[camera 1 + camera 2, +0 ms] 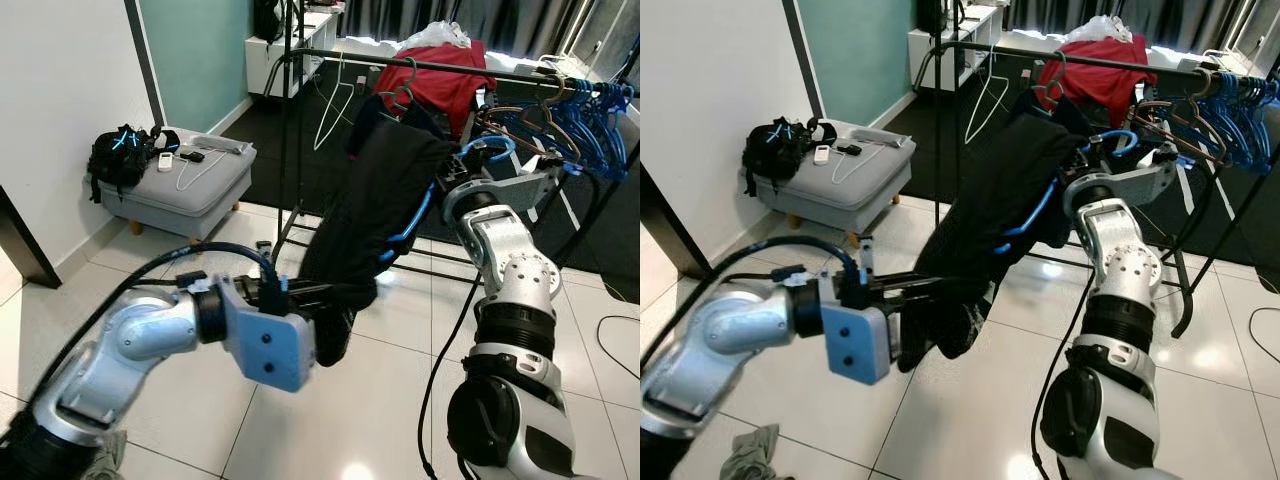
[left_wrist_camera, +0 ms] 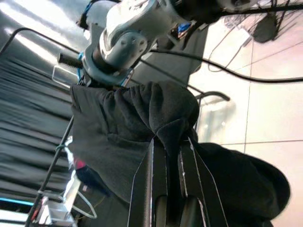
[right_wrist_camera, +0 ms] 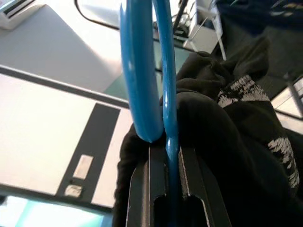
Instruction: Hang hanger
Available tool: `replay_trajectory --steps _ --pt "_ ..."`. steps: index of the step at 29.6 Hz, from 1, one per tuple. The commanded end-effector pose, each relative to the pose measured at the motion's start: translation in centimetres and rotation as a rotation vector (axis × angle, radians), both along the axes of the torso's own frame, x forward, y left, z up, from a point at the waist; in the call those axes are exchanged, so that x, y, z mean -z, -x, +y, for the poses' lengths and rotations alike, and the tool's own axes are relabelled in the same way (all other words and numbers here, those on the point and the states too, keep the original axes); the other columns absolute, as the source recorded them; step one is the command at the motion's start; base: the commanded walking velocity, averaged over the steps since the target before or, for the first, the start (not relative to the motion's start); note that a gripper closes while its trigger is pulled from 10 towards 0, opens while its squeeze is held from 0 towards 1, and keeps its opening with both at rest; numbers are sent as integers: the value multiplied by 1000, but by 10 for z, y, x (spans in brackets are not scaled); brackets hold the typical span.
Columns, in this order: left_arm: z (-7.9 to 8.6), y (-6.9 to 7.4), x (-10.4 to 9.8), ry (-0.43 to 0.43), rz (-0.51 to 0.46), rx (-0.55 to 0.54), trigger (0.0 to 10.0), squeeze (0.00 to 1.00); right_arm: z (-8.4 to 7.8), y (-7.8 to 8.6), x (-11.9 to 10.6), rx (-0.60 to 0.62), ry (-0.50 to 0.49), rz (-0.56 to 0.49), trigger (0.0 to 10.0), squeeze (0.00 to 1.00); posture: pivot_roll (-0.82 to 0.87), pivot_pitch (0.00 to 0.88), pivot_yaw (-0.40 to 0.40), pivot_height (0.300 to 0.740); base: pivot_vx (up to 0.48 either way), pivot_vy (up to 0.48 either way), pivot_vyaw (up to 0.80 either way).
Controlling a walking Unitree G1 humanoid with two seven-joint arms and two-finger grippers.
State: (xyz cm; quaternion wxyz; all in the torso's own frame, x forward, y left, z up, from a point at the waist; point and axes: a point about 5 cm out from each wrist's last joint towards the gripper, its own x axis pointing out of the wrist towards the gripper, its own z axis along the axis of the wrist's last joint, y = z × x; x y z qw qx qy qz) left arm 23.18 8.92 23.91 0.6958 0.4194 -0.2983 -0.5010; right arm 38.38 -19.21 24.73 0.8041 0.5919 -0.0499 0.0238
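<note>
Our right gripper (image 3: 171,156) is clamping the blue hanger (image 3: 142,71); our left gripper (image 2: 171,156) is pinching the black garment (image 1: 380,190), its white print unreadable.

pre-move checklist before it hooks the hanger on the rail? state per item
1. Right gripper shut on the blue hanger: ok, the hanger runs between the fingers.
2. Left gripper pinching the black garment at its lower end: ok.
3. Garment seated on the hanger: cannot tell; it is bunched around the hanger and drapes down to the left gripper.
4. Hanger hook on the rail: not ok, still held in front of and below the rail.
5. Free spot on the rail: ok, a bare stretch lies between the white hanger and the blue hangers bunched at the rack's right end.
</note>
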Motion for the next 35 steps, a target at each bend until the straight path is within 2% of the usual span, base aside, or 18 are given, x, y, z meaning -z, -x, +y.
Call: replay_trajectory --steps 1,2,5,6,7,9,11,13,14,15,16,19,23,24,25,31,32,35 --pt "-13 10 -2 32 4 62 10000 0 -9 0 -7 93 96 3 10000 0 6 0 -64 740 0 0 0" --pt "-19 12 -4 55 8 79 10000 0 -5 -1 -5 99 203 31 10000 0 6 0 -64 740 0 0 0" --pt "-22 13 -5 68 10 88 10000 0 -2 -1 -3 99 272 48 10000 0 6 0 -64 740 0 0 0" --pt "-27 13 -7 92 12 98 10000 0 7 -1 3 77 374 82 10000 0 4 0 -63 740 0 0 0" --pt "-27 13 -7 92 12 98 10000 0 7 -1 3 77 374 82 10000 0 4 0 -63 740 0 0 0" --pt "-32 13 -9 112 10 110 10000 0 19 -1 9 37 465 100 10000 0 4 0 -63 740 0 0 0" --pt "-46 10 -16 165 4 126 10000 0 62 8 19 -145 648 68 10000 0 -2 0 -61 740 0 0 0" --pt "-46 10 -16 165 4 126 10000 0 62 8 19 -145 648 68 10000 0 -2 0 -61 740 0 0 0" --pt "-51 6 -18 183 6 107 10000 0 79 14 19 -231 694 29 10000 0 -4 0 -60 740 0 0 0" --pt "-51 6 -18 183 6 107 10000 0 79 14 19 -231 694 29 10000 0 -4 0 -60 740 0 0 0" --pt "-53 -1 -16 171 13 57 10000 0 94 20 18 -315 751 -20 10000 0 -7 0 -58 740 0 0 0" --pt "-53 -1 -16 171 13 57 10000 0 94 20 18 -315 751 -20 10000 0 -7 0 -58 740 0 0 0" --pt "-48 -16 -6 129 69 -77 10000 0 115 32 21 -472 865 -113 10000 0 -6 0 -59 740 0 0 0" --pt "-48 -16 -6 129 69 -77 10000 0 115 32 21 -472 865 -113 10000 0 -6 0 -59 740 0 0 0" --pt "-47 -17 -2 110 79 -93 10000 0 117 33 13 -495 743 -136 10000 0 -4 0 -58 740 0 0 0" --pt "-44 -19 5 73 108 -123 10000 0 116 34 9 -508 729 -159 10000 0 -10 0 -54 740 0 0 0" --pt "-42 -21 10 58 127 -144 10000 0 116 34 18 -544 847 -138 10000 0 -11 0 -54 740 0 0 0" --pt "-36 -24 20 21 159 -187 10000 0 113 36 29 -575 903 -96 10000 0 -6 0 -56 740 0 0 0"
